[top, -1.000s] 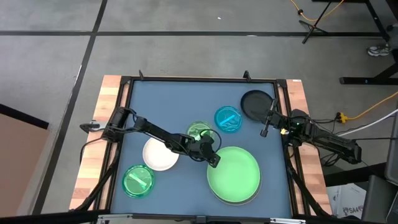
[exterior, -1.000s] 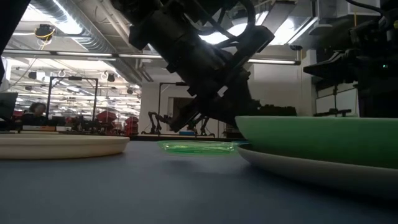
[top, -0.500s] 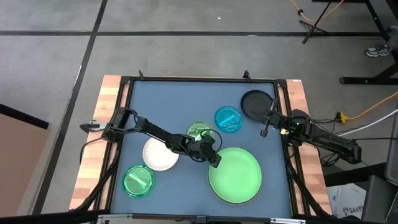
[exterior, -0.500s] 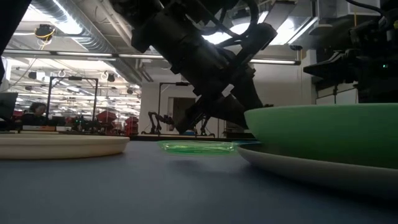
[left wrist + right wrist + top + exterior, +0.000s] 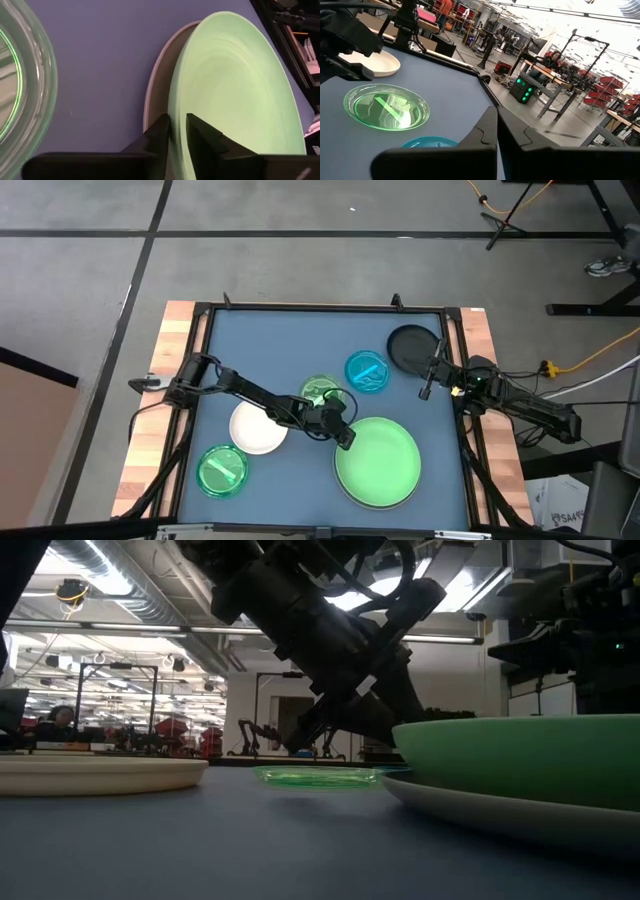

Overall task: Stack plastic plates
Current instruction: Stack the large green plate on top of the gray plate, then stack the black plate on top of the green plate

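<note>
The large light green plate (image 5: 380, 465) lies on the large grey plate (image 5: 155, 90), near the table's right front. My left gripper (image 5: 346, 440) is at the green plate's left rim, part open around it. A white plate (image 5: 258, 428), two small green plates (image 5: 222, 470) (image 5: 322, 392), a blue one (image 5: 367, 372) and a black one (image 5: 410, 347) each rest flat on the blue table. My right gripper (image 5: 427, 388) waits shut at the table's right edge, near the black plate. My left gripper has the green plate's left rim (image 5: 176, 131) between its two fingers, one finger (image 5: 200, 135) over the inner face and the other (image 5: 159, 137) outside, under the rim. The fingers come slanting down from the table's left. The plate lies on the grey plate beneath it.
A raised black frame (image 5: 320, 308) borders the blue table. The small green plate (image 5: 20, 85) lies close behind my left gripper. Bare blue surface (image 5: 290, 345) shows at the far left.
The light green plate has shifted a little toward the table's right edge over the grey plate and sits slightly higher on it. My left gripper has stayed at the plate's rim.
</note>
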`<state>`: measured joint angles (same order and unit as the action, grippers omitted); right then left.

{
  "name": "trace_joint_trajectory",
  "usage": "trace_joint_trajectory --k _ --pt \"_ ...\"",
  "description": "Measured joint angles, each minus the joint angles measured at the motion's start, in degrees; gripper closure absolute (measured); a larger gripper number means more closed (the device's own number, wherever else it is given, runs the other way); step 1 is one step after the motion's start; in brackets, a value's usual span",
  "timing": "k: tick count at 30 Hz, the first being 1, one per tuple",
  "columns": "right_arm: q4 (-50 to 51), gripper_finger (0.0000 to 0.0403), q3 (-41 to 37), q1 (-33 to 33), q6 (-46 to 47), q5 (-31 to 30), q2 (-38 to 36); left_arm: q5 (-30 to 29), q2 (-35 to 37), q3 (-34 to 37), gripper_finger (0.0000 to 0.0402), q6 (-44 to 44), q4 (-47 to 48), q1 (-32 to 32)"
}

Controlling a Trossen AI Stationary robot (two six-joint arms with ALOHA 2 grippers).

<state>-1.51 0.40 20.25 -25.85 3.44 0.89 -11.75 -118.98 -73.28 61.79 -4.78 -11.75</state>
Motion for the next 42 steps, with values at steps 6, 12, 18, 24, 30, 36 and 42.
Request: trace_joint_trajectory --k 6,12,18,24,30,36,42 --pt "0.01 0.0403 0.0 0.0 0.0 0.0 0.0 -0.99 0.0 0.0 0.0298 -0.9 0.0 0.0" --pt "0.01 0.0403 0.0 0.02 0.0 -0.02 0.0 -1.03 0.0 0.0 0.0278 -3.24 0.01 -0.02" --pt "0.01 0.0403 0.0 0.0 0.0 0.0 0.0 -1.05 0.0 0.0 0.0277 -3.94 0.02 0.0" --pt "0.01 0.0403 0.0 0.0 0.0 -0.02 0.0 -1.03 1.58 0.0 0.0277 -6.62 0.99 0.0" --pt "0.01 0.0403 0.0 0.0 0.0 0.09 0.0 -0.69 3.28 0.0 0.0277 -8.43 1.57 0.56" --pt "0.03 0.0403 0.0 0.01 0.0 0.12 -0.02 1.15 5.44 0.04 0.0277 -12.97 4.47 1.54" --pt "-0.01 0.0403 0.0 0.0 0.0 0.15 0.0 1.39 10.0 0.02 0.0277 -18.87 6.69 2.55"
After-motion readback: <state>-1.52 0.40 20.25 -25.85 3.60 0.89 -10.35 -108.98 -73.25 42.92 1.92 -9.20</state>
